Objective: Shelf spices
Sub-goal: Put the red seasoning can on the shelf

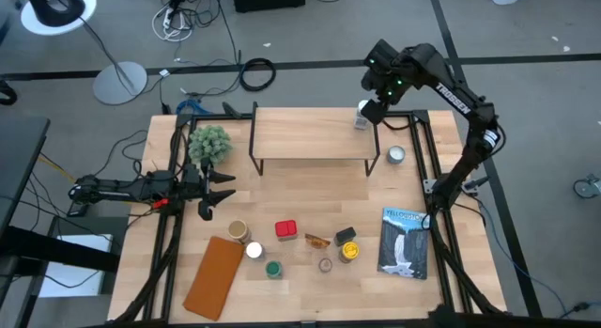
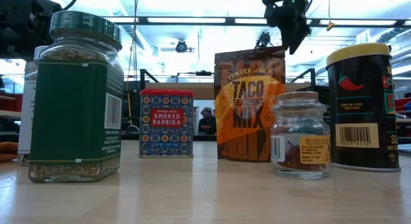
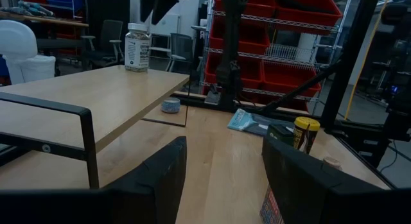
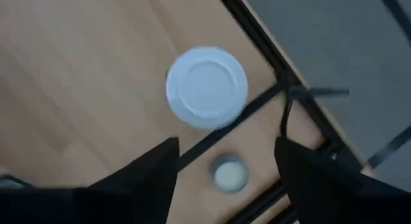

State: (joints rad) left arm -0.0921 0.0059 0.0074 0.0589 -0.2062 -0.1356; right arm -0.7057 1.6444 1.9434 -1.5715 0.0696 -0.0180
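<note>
A white-lidded jar (image 1: 362, 117) (image 4: 207, 87) stands on its base at the far right corner of the shelf (image 1: 315, 133), a light-wood board on black legs. My right gripper (image 4: 226, 147) (image 1: 374, 109) hangs above that jar, open and pointing down, clear of the lid. The other spices stand in a group near the table's near edge: red tin (image 1: 286, 230) (image 2: 166, 123), amber packet (image 1: 317, 240) (image 2: 249, 102), black box (image 1: 345, 235), yellow-lidded jar (image 1: 348, 252), green-lidded jar (image 1: 273, 269) (image 2: 77, 95). My left gripper (image 1: 222, 192) (image 3: 225, 172) waits open, left of the shelf.
A shallow silver tin (image 1: 396, 155) lies right of the shelf, with a blue-and-white book (image 1: 404, 242) nearer the front. A small green plant (image 1: 209, 143) stands left of the shelf. A brown flat pouch (image 1: 214, 276) lies at the near left. Black frame rails run along both table sides.
</note>
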